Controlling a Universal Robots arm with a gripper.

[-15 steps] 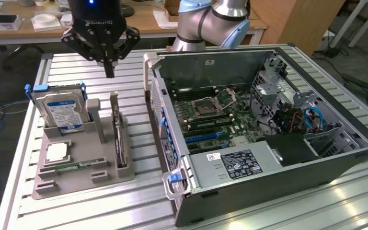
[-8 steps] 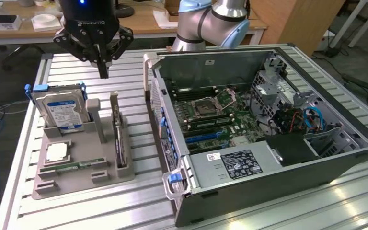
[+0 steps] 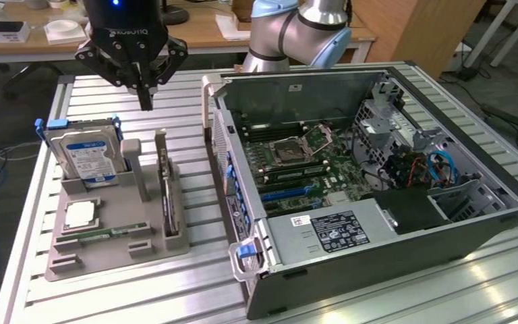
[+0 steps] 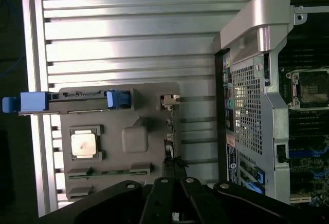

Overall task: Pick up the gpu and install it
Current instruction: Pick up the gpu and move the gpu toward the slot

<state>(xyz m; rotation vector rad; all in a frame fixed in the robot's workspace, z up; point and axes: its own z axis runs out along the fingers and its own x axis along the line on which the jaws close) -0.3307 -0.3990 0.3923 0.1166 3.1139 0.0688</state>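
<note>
The approach step of the pick-up is judged to be in hand: the gripper point(image 3: 146, 100), its dark fingers drawn together to a point and holding nothing, is seen poised above the far end of the grey moulded holder point(image 3: 106, 256), well apart from it in height. The gpu point(image 3: 164, 183), a thin green circuit card with a silver metal bracket, is stood on edge in the holder's slot nearest the computer case point(image 3: 475, 226), and has not yet been touched. In the wrist view the gripper point(image 4: 173, 180) is lined up along the card's narrow upper edge point(image 4: 170, 131). A grasp, it is judged, would call for the fingers to be parted and set squarely across that slim edge, since little width is offered and the board is rigid but delicate. A blue-labelled silver hard drive point(image 3: 83, 156), a square metal-capped processor point(image 3: 79, 214) and a narrow green memory stick point(image 3: 106, 233) are kept in the same matte holder. The black steel case lies open on the ribbed aluminium table point(image 3: 151, 297), its green motherboard point(image 3: 326, 165) and blue expansion slots point(image 3: 286, 194) exposed.
</note>
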